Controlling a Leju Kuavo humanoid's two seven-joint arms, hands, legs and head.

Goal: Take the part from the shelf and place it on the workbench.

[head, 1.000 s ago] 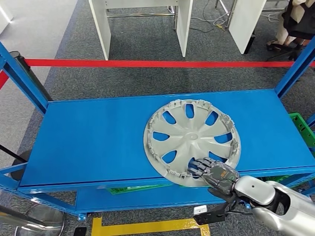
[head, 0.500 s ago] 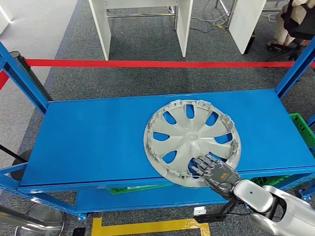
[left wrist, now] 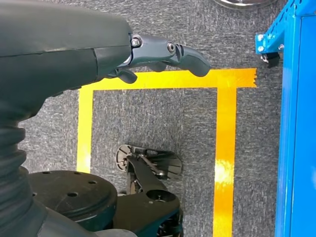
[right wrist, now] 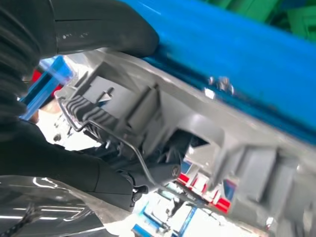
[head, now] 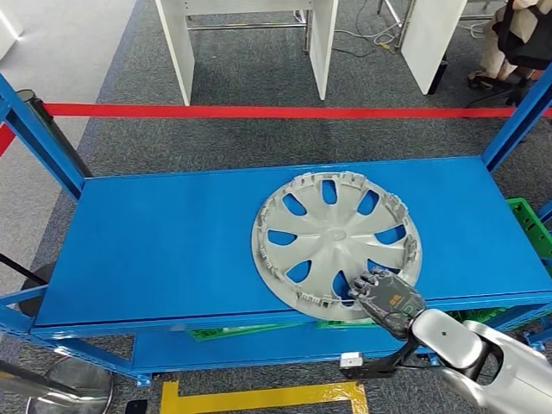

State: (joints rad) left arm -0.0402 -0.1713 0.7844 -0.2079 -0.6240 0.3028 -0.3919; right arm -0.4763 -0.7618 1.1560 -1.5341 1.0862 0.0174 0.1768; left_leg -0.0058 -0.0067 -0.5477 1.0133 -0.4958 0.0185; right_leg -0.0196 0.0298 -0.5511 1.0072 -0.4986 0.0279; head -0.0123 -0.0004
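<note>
The part is a silver hubcap (head: 335,237) lying inner side up on the blue shelf (head: 163,241), right of its middle. My right hand (head: 384,297) grips the hubcap's near rim, with dark fingers laid over the edge. In the right wrist view the thumb (right wrist: 104,29) lies on one face of the clipped rim (right wrist: 193,123) and the fingers (right wrist: 111,177) curl against the other. My left hand (left wrist: 164,52) hangs over the carpet with its fingers stretched out, holding nothing.
Blue uprights (head: 39,138) stand at the shelf's ends, and a lower blue deck (head: 247,349) sits below. A green crate (head: 530,226) lies at the right. Beyond the shelf run a red barrier belt (head: 260,111) and white table legs (head: 322,43); a person (head: 521,34) sits far right. Yellow tape (head: 260,397) marks the floor.
My right hand slid right along the near rim and closed on it. The hubcap has turned slightly and its far edge has shifted a little away.
</note>
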